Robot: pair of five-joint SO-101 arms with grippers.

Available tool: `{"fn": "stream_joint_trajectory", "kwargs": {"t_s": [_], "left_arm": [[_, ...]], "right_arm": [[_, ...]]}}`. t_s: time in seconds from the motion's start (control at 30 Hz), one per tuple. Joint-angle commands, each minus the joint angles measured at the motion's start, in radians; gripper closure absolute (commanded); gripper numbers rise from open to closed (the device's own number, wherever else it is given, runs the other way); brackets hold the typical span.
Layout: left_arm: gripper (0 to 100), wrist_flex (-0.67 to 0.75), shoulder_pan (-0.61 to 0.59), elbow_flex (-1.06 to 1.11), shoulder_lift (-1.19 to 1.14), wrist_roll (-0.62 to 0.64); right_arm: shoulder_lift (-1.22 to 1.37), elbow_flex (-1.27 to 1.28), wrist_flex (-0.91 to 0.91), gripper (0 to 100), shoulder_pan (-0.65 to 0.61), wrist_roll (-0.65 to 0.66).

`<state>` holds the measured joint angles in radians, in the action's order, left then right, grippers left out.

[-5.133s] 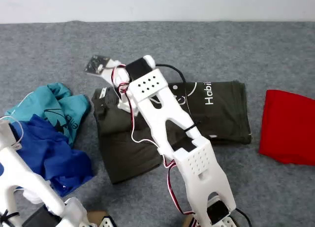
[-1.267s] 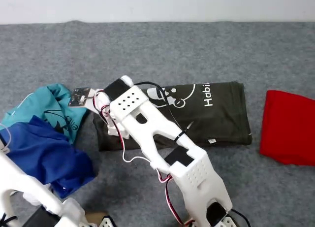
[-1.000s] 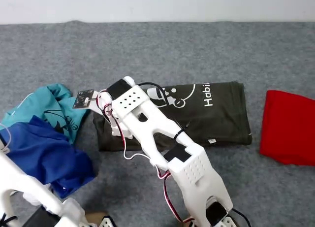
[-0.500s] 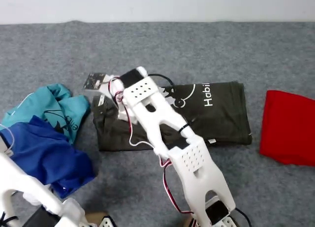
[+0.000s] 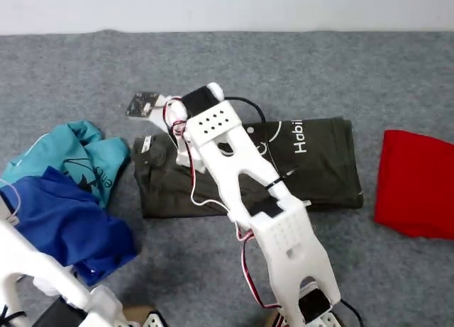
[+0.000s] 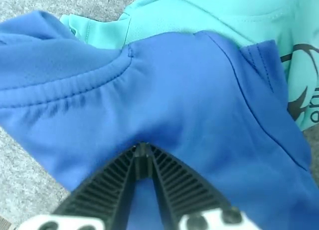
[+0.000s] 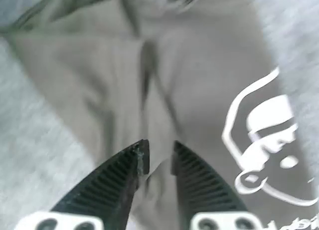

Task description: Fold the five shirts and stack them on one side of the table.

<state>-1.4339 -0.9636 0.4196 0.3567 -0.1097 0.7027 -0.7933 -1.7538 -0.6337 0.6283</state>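
The dark olive shirt (image 5: 312, 164) mid-table now lies with its near flap folded in, so that fold looks done; the right gripper (image 7: 158, 151), jaws slightly apart, has swung back over its left end, while the left gripper (image 6: 143, 151) hovers shut above the blue shirt (image 6: 199, 90).

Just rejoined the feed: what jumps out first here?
The right arm stretches across the olive shirt mid-table, the right gripper at that shirt's crumpled end. A red shirt lies folded at the far right, and the left gripper has its jaws shut above the blue shirt, beside a teal shirt.
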Motion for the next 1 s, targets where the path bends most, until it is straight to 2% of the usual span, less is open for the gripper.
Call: {"fn": "stream_joint_trajectory", "kwargs": {"t_s": [0.0,0.23,0.5,0.77,0.9,0.97], "left_arm": [[99,0.015,-0.003,-0.010,0.037,-0.005],[99,0.018,0.023,-0.010,0.037,-0.005],[99,0.014,0.058,-0.012,0.038,-0.002],[99,-0.029,0.061,-0.028,0.038,-0.003],[99,-0.083,0.061,-0.111,0.038,-0.003],[99,-0.117,0.063,-0.170,0.038,-0.003]], "right_arm": [[-0.183,0.227,-0.044,96.0,-0.013,-0.012],[-0.193,0.422,-0.033,96.3,-0.013,-0.012],[-0.047,0.379,0.116,96.3,0.131,0.063],[0.004,0.215,0.035,96.3,0.127,0.061],[-0.036,0.150,-0.044,96.3,0.088,0.051],[-0.094,0.150,-0.042,96.3,0.085,0.002]]}}
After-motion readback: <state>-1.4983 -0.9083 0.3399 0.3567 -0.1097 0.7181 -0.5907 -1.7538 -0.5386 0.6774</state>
